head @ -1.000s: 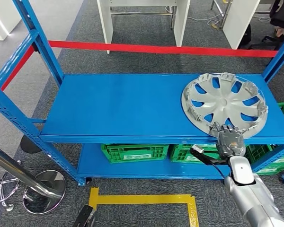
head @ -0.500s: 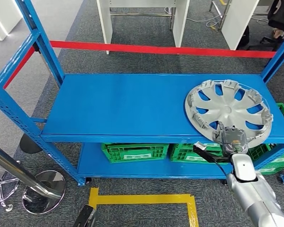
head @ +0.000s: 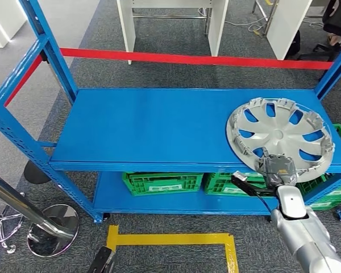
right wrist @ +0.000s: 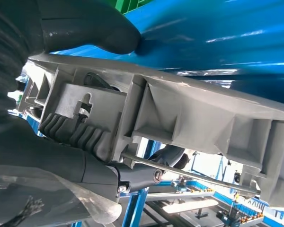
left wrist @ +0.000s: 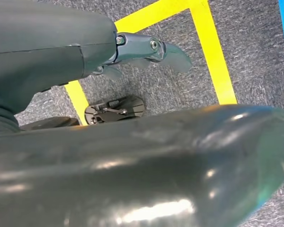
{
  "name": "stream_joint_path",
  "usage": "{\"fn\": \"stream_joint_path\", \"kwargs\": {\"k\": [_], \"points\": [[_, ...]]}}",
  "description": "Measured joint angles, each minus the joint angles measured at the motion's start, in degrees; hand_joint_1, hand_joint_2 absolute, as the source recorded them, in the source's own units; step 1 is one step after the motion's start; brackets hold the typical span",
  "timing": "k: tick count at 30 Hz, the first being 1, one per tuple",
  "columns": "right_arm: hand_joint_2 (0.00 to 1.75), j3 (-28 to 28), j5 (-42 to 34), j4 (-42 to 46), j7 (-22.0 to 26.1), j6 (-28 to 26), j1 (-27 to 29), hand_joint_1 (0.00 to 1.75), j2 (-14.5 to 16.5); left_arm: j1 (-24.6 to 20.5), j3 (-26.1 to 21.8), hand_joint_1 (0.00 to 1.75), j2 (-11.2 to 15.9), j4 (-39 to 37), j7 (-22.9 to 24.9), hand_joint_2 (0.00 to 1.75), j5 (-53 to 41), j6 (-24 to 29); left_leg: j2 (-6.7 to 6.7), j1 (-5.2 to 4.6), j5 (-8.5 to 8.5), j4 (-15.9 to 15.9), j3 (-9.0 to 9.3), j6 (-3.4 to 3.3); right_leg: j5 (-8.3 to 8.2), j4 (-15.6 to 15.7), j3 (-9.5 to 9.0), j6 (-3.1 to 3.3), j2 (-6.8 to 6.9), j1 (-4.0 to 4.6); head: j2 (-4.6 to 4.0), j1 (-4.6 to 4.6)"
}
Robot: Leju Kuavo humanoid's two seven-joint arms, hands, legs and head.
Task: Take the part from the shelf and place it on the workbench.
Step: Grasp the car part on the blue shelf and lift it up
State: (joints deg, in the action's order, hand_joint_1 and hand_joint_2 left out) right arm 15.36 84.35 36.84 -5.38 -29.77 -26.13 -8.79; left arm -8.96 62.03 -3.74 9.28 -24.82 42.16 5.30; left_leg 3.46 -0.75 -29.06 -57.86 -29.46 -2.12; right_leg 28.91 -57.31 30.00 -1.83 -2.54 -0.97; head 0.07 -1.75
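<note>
Clearly the hubcap (head: 280, 137) lies flat on the blue shelf (head: 160, 125), its near rim pinched between the thumb and fingers (right wrist: 97, 28) of the right hand (head: 278, 169). Held at one edge only, the wide silver disc could tip or slip from that pinch. It is spoked, ribbed underneath. Left hand (left wrist: 147, 47): fingers curled, holding nothing.

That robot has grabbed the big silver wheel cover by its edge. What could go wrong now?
The right hand grips the wheel cover at its near rim alone, with most of it still over the blue shelf; held off-centre like that, it might tip or slip. Its rim is also close to the shelf's blue upright at the right and could catch there on the way out.
</note>
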Motion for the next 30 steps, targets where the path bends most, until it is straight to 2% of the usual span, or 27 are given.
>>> {"fn": "stream_joint_path", "kwargs": {"k": [4, 6, 12, 19, 30], "points": [[1.75, 3.24, 4.85, 11.42, -8.34, -8.16, 5.65, 1.75, -1.33, 0.52, -0.1, 0.0, -0.03, 0.0, -0.36, 0.0, 0.59, 0.41, 0.25, -0.06, 0.11, -0.01, -0.31, -0.15, 0.0, 0.0, 0.2, -0.02, 0.33, -0.09, 0.0, 0.0], [1.75, 6.56, 5.47, 16.85, -11.69, -9.69, 7.2, 1.75, -2.31, 0.78, -0.15, 0.0, -0.04, -0.01, -0.49, 0.0, 0.68, 0.51, 0.21, -0.07, 0.11, -0.01, -0.4, -0.16, 0.01, -0.01, 0.35, -0.02, 0.28, -0.11, 0.0, -0.03], [1.75, 12.09, 5.64, 25.53, -14.63, -9.84, 9.27, 1.75, -4.57, 0.89, -0.25, 0.0, -0.08, -0.01, -0.68, 0.0, 0.86, 0.54, 0.38, -0.06, 0.11, 0.0, -0.72, -0.15, 0.09, -0.02, 0.59, -0.02, 0.47, -0.11, 0.0, -0.01], [1.75, 18.93, 5.54, 33.77, -20.21, -9.84, 9.23, 1.75, -8.63, 0.92, -0.58, 0.0, -0.08, 0.0, -1.19, 0.0, 1.08, 0.58, 0.42, -0.06, 0.11, 0.0, -1.02, -0.15, 0.09, -0.02, 0.84, -0.02, 0.52, -0.13, 0.0, 0.0], [1.75, 23.18, 5.49, 38.49, -21.36, -9.82, 9.05, 1.75, -11.28, 0.93, -1.03, 0.0, -0.08, 0.01, -1.27, 0.0, 1.14, 0.62, 0.42, -0.06, 0.1, 0.0, -1.09, -0.16, 0.1, -0.01, 0.91, -0.02, 0.53, -0.13, 0.0, -0.02]]}}
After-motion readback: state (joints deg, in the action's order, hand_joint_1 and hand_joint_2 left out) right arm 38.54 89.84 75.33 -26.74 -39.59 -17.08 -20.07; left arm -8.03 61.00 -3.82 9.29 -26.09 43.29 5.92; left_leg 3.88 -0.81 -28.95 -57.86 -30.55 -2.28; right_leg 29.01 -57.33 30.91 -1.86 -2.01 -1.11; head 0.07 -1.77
